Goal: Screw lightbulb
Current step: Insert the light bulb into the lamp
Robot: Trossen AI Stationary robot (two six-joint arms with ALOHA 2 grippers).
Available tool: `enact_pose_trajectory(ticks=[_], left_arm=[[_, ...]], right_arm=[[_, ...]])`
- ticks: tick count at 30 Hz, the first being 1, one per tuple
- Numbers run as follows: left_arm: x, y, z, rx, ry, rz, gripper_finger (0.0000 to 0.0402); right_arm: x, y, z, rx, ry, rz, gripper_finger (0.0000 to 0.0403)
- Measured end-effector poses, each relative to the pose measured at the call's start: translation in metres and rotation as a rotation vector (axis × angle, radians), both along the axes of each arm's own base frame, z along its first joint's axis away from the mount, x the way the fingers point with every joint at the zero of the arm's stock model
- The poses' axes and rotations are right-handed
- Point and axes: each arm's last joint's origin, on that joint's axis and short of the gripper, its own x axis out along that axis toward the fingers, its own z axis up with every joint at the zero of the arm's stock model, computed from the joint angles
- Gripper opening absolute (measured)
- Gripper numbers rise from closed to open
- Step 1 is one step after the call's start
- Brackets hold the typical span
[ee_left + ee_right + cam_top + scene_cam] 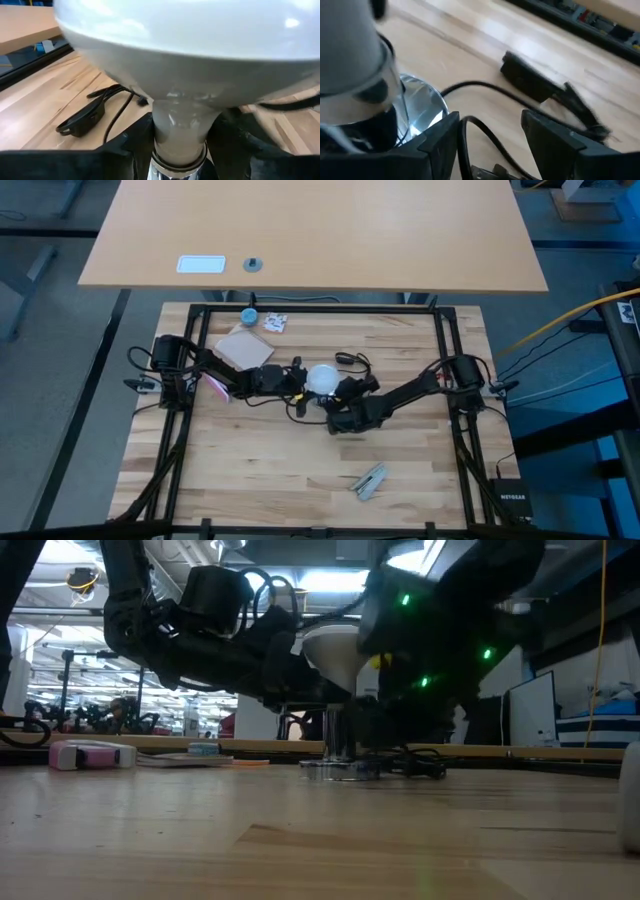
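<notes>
The left gripper (296, 380) is clasping the lightbulb (322, 378) by its narrow neck, upright over the shiny socket base (422, 107) at mid-table. The right gripper (345, 392) is hovering unclenched just beside it, above the black cord (485, 127).

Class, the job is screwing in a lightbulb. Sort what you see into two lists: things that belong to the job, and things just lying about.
Belongs to the job:
- lightbulb
- silver base with black cord
- left gripper, at the bulb's neck
- right gripper, beside the base

Lying about:
- blue cap
- cardboard piece
- grey clip
- white card
</notes>
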Motion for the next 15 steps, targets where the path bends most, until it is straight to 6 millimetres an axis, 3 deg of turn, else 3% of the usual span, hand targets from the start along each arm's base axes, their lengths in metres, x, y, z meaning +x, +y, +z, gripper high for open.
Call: enact_pose_trajectory(ticks=[8,15], left_arm=[[0.0,0.001,0.0,-0.002,-0.002,0.014,0.0156],[0.0,0.001,0.0,-0.007,-0.002,0.021,0.0156]], right_arm=[[-0.01,0.028,0.044,-0.003,-0.063,0.115,0.0225],[-0.005,0.047,0.048,0.147,-0.135,0.218,0.0225]])
